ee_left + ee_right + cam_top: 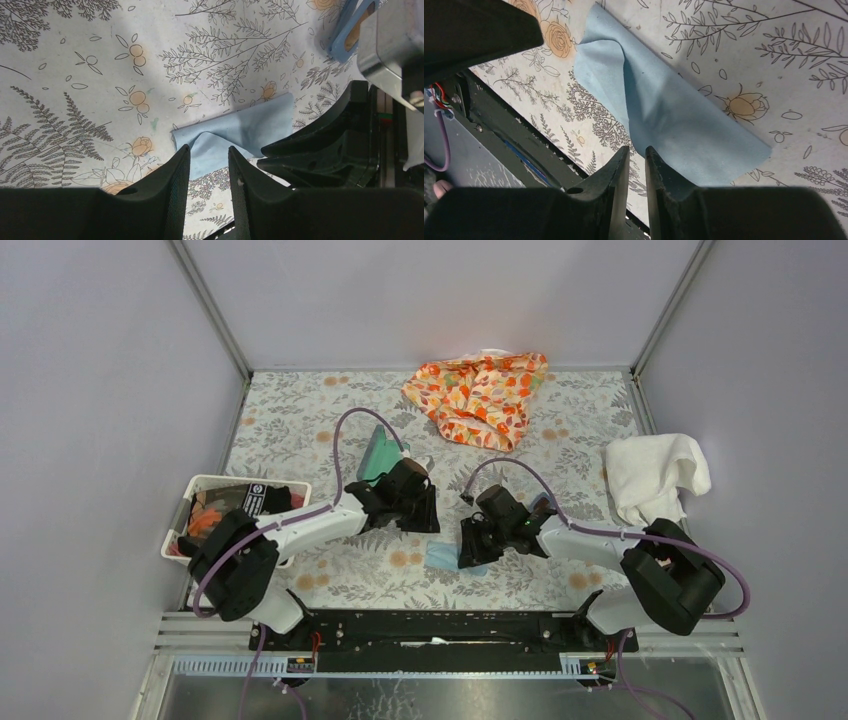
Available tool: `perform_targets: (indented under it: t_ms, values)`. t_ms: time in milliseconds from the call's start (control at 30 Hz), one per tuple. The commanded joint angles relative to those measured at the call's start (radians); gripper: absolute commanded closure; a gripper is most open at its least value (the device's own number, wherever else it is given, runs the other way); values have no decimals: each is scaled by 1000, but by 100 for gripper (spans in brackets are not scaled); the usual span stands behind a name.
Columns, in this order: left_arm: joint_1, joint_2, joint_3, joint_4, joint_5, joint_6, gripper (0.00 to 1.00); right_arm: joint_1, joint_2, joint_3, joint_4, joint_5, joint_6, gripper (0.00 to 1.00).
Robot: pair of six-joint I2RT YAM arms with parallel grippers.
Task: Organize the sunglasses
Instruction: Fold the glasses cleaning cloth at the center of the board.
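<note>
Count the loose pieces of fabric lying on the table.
3: a light blue soft cloth at near centre, an orange leaf-print fabric at the far edge, a white towel at right. The white basket at left may hide more.

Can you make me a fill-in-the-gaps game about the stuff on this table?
1. The sunglasses have a ___ frame.
2. The towel is ___.
3. The basket stands on the ___ side of the table.

Missing words: blue, white, left.
</note>
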Motion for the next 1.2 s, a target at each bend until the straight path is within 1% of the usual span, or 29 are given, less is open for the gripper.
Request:
perform_targets:
  t_ms: [0, 100, 167, 300, 500, 700, 967, 1167]
  values:
    - [-6, 23, 8, 35, 27, -12, 62, 16, -17, 14, -26, -21, -18, 75]
    - [-6, 22, -1, 39, 33, -14, 62, 17, -48, 32, -47, 7, -21, 73]
    - [-6, 21, -5, 39, 39, -13, 62, 16, -69, 42, -46, 16, -19, 70]
    - [-6, 14, -14, 34, 39, -16, 62, 17, -88, 42, 7, 14, 16, 66]
    - [0, -28, -20, -8, -15, -21, 62, 17, -10, 60, 67, 96, 97, 67]
    - [42, -80, -33, -39, -33, -13, 62, 39, 91, 102, 165, -2, 103, 69]
    - [104, -132, -64, -53, -32, -5, 62, 128, 177, 176, 170, -19, 94, 69]
    - [109, -126, -59, -55, -32, -3, 62, 131, 142, 194, 110, 32, 61, 67]
